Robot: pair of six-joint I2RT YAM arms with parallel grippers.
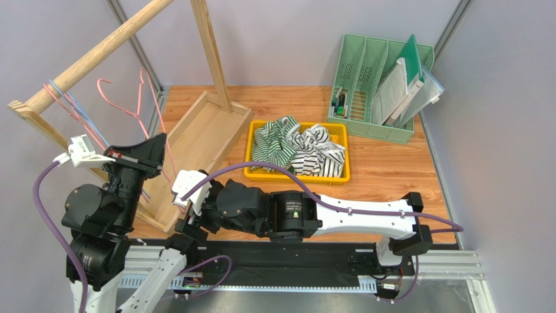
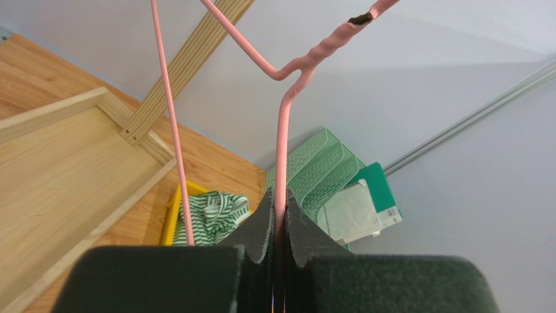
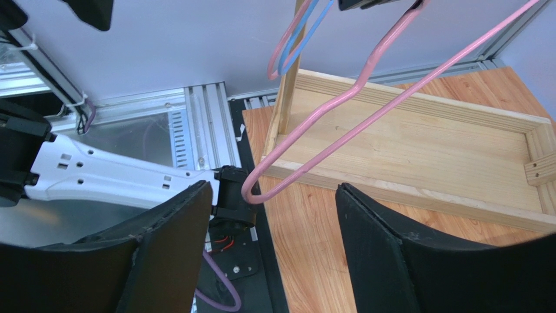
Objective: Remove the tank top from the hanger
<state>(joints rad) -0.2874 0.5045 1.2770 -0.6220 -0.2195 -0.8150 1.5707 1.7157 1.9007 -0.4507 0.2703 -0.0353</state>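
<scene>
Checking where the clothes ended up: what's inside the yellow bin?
In the yellow bin lie crumpled striped clothes: a green-and-white garment on the left, black-and-white garments on the right. They cover most of its floor, so anything beneath cannot be seen.

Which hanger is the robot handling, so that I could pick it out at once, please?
Look to the wooden clothes rack on the left of the table. Pink and blue hangers hook over its rail, but this pink wire hanger is bare and clamped near its twisted neck in the left claw.
</scene>
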